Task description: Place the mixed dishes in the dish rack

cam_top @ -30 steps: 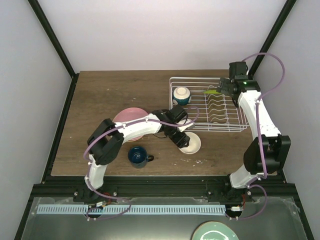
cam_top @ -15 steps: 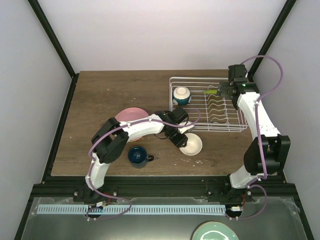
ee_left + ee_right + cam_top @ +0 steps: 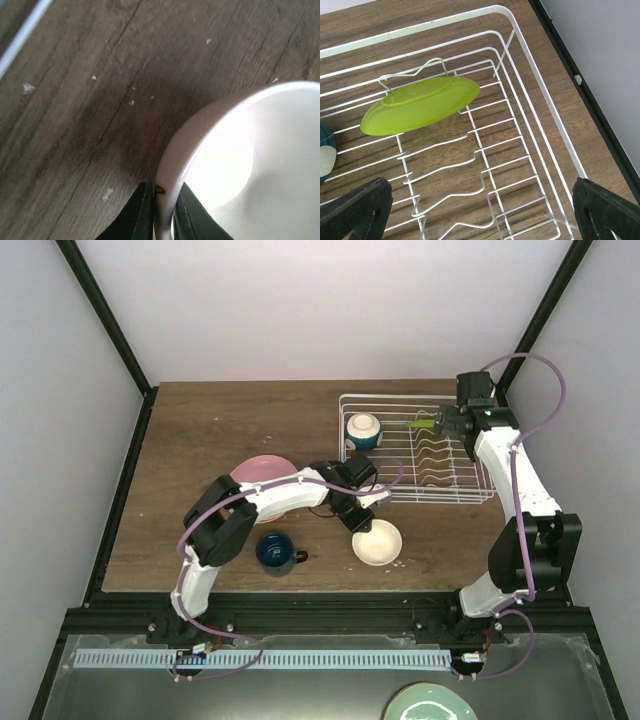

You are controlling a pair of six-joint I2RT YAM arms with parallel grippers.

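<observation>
Left claw [image 3: 163, 194]: closed on the rim of the cream bowl [image 3: 240, 165], one finger outside the wall, the other inside. The bowl is just off the rack's near left corner, apart from the wire. Cannot tell whether its base rests on the surface [image 3: 200, 440] or is lifted clear.

Right claw [image 3: 480, 212]: wide open, holding nothing, above the far right part of the rack [image 3: 420, 27]. The green plate [image 3: 420, 105] leans on edge against a divider below it.

Also in the rack: second bowl [image 3: 364, 430], near the left end. Not yet loaded: pink plate [image 3: 262, 470] under the left arm, mug [image 3: 275, 552] near the front edge.

Handling, bowl (judgement):
- Looks glazed, rigid and smooth, so probably slippery and liable to chip.
- Likely light, but a one-sided rim pinch lets it swing or rotate about the fingers.
- The thick rim is the only workable hold; the present grip pinches just its top edge.
- Lift slowly, keep it level, and clear the rack's side wire before lowering.

Risk: a knock on the wire or on the second bowl.
</observation>
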